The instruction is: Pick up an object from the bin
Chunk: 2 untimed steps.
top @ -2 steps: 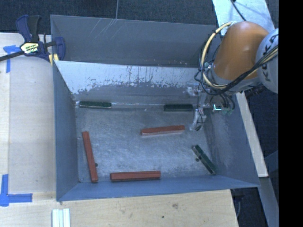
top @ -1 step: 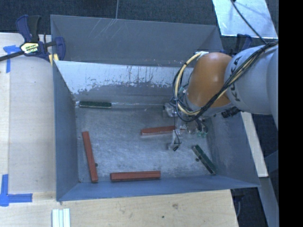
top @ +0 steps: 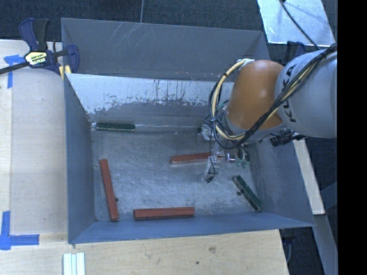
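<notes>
Five thin sticks lie well apart on the floor of the grey bin (top: 77, 153), and I read them off from the left. First is the left red-brown stick (top: 108, 189), which runs lengthwise along the foot of the left wall. Above it, at the foot of the back wall, the dark green stick (top: 115, 127) lies level. Along the front wall lies the front red-brown stick (top: 164, 213), also level, with its left end near the lower end of the first one.

Near the centre of the floor lies the middle red-brown stick (top: 190, 159), slightly tilted. Its right end reaches up to the gripper (top: 211, 175) and seems to touch it. This is the thing nearest the tool. From here I cannot tell whether the jaws are released or clenched, nor whether that stick sits between them.

Just right of the gripper, the second green stick (top: 247, 193) slants down toward the front right corner, apart from the tool. Above the gripper is the orange cover (top: 255, 93) of the wrist, with looped cables (top: 220, 96) on its left side. The silver arm (top: 312, 96) reaches in over the right wall.
</notes>
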### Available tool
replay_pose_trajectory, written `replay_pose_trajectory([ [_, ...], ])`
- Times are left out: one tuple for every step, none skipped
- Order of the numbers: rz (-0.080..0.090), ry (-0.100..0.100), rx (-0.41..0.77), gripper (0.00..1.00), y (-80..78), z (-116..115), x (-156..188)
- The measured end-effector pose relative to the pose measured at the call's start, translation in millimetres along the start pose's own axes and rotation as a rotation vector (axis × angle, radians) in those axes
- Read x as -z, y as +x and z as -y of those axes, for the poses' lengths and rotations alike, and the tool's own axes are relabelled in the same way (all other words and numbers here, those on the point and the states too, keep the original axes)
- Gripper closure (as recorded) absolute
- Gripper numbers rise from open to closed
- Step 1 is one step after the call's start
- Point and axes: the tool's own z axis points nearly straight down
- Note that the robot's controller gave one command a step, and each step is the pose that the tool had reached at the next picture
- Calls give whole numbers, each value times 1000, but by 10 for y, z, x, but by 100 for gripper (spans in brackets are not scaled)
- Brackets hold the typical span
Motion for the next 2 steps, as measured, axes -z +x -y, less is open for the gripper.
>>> replay_pose_trajectory([
  [-4,1,-110,0,63,91,68],
  [-9,1,-180,0,-51,84,-329],
])
